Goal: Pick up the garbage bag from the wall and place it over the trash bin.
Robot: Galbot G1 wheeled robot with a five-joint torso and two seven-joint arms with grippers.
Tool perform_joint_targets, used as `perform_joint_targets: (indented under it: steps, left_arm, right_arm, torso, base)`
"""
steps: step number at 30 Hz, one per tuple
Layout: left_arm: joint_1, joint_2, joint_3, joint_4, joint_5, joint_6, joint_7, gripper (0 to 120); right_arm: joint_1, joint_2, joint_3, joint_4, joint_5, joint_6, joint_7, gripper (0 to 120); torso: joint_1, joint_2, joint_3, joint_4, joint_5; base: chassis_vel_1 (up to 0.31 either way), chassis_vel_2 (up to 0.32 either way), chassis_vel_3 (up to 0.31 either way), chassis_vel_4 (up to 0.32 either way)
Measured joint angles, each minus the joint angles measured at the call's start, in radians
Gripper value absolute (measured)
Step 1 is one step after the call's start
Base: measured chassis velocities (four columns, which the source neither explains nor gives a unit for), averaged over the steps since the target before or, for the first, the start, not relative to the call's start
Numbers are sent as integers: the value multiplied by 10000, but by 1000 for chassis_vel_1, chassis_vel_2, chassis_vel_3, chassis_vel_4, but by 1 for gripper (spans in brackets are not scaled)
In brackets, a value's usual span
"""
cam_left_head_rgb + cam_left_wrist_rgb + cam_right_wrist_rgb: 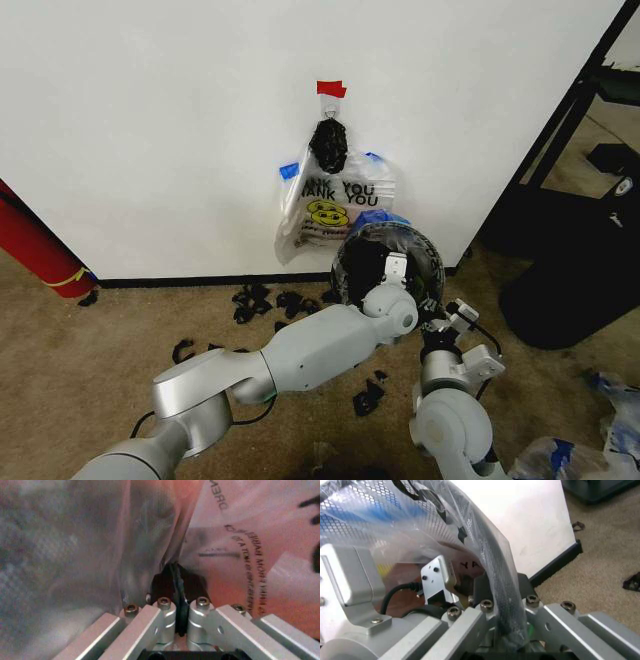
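Note:
The trash bin (420, 262), a black wire-mesh basket, stands on the carpet against the white wall (150, 120). The clear garbage bag (378, 218) lies over its mouth, blue handle on top. My left gripper (394, 272) reaches into the bin's opening; in the left wrist view the left gripper (176, 580) is shut on a fold of the garbage bag (240, 555). My right gripper (437, 314) sits at the bin's near right side. In the right wrist view the right gripper (503, 589) is shut on the clear film of the garbage bag.
A bundle of like bags (325, 205) hangs on the wall from a black knot under red tape. Black scraps (262, 300) litter the carpet. A red cylinder (35, 250) leans at the left, a dark rack (575, 200) stands at the right, and loose plastic (595, 450) lies bottom right.

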Motion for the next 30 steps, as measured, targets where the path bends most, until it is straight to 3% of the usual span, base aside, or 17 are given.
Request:
perform_joint_targets:
  steps: [7, 11, 12, 17, 20, 30]
  left_arm:
    - [-72, 573, 102, -762, 93, 79, 37, 0]
    - [-291, 1743, 816, -2547, -117, 393, 277, 0]
    - [-291, 1743, 816, -2547, -117, 393, 277, 0]
    - [-305, 2439, 1098, -4183, -462, 431, 883, 0]
    - [-296, 2632, 1083, -4571, -473, 295, 1133, 0]
    - [858, 3883, -514, -6744, -243, -721, 1867, 4]
  right_arm:
    - [123, 40, 70, -270, 80, 12, 76, 0]
    - [398, 138, 209, -617, 418, -78, 287, 0]
    - [398, 138, 209, -617, 418, -78, 287, 0]
    - [499, 214, 399, -834, 732, -172, 408, 0]
    - [530, 220, 460, -901, 829, -198, 426, 0]
    - [692, 116, 954, -1048, 1826, -409, 629, 0]
  torso:
    - [0, 0, 0, 0, 0]
    - [0, 0, 0, 4, -1]
    - [0, 0, 0, 4, -1]
    - [0, 0, 0, -2, -3]
    - [0, 0, 0, -1, 0]
    - [0, 0, 0, 0, -2]
  base:
    - [0, 0, 0, 0]
    - [0, 0, 0, 0]
    - [0, 0, 0, 0]
    - [0, 0, 0, 0]
    - [0, 0, 0, 0]
    - [0, 0, 0, 0]
